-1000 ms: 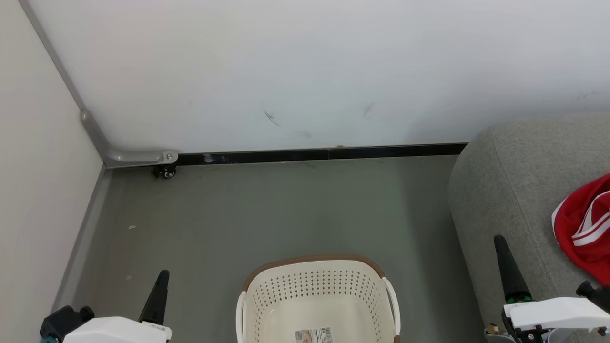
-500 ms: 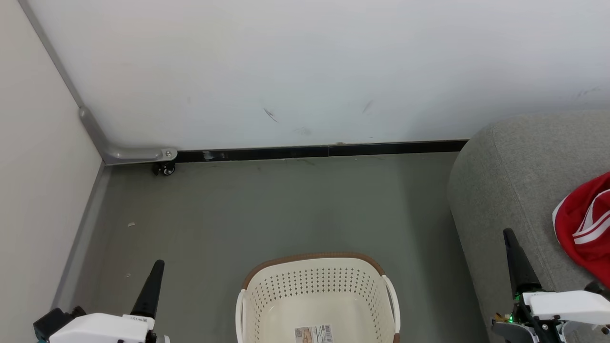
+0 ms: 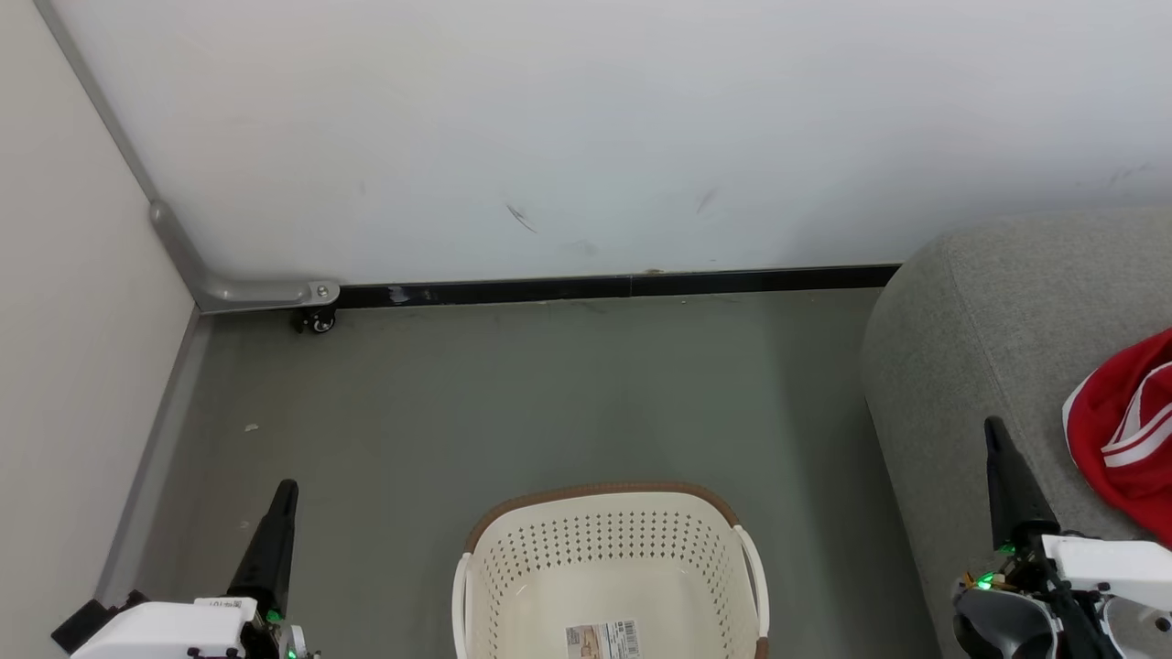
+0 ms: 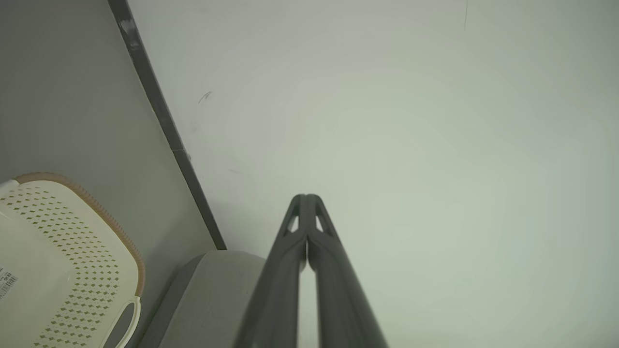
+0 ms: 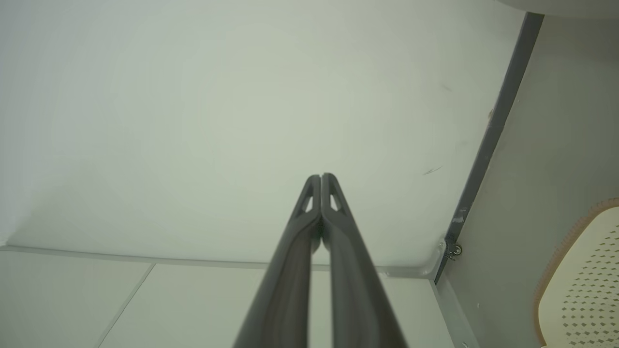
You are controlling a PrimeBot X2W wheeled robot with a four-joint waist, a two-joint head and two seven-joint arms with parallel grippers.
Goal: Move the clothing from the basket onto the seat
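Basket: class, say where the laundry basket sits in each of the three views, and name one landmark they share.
Head view: basket at bottom centre, on the floor.
Left wrist view: basket in the lower left corner.
Right wrist view: basket at the lower right edge.
Shared landmark: the black skirting strip.

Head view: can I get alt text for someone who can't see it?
An empty-looking cream laundry basket sits on the grey floor at bottom centre, while a red garment with white stripes lies on the grey sofa at right. The left gripper and right gripper flank the basket, jaws shut.
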